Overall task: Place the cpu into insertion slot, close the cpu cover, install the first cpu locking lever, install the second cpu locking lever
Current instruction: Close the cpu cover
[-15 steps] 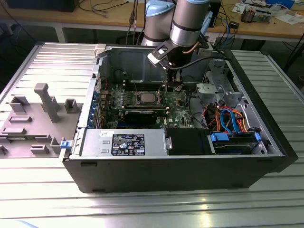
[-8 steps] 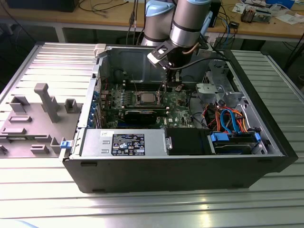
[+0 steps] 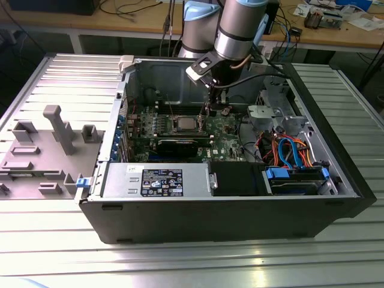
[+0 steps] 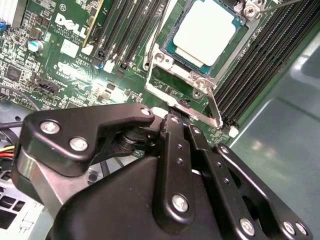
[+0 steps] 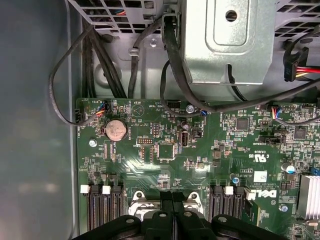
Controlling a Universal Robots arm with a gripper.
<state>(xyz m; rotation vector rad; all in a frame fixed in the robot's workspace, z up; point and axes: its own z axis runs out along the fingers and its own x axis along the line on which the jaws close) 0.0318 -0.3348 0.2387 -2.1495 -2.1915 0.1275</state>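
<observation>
From my station I see the ribbed metal surface (image 3: 336,264) carrying the open computer case (image 3: 210,219), which takes up the middle of the exterior view. A grey moulded fixture (image 3: 57,129) lies on the surface toward the exterior view's left. The arm (image 3: 237,30) comes down from the upper middle of the exterior view into the case. A silver power-supply box (image 3: 120,180) sits along the case's near wall, in the lower left part of that view. The green board (image 5: 150,165) covers the case floor, with long dark memory slots (image 4: 260,55) running just beside the socket. My pincer (image 4: 177,122) hangs low over the board at the socket's edge, and in both wrist views its two black fingers (image 5: 165,220) are pressed together with no gap that I can make out. I cannot tell whether anything thin is caught between them. The insertion slot (image 4: 159,59) lies just beyond the fingertips. The cpu cover (image 4: 202,80) looks to be standing open at its edge as a silvery frame. The cpu (image 4: 210,30) is seated in the slot, its pale metal top showing uncovered. A thin metal locking lever (image 4: 215,107) slants up at the socket's corner, very near the fingertips. A round coin battery (image 5: 116,130) sits on the board well apart from the socket.
</observation>
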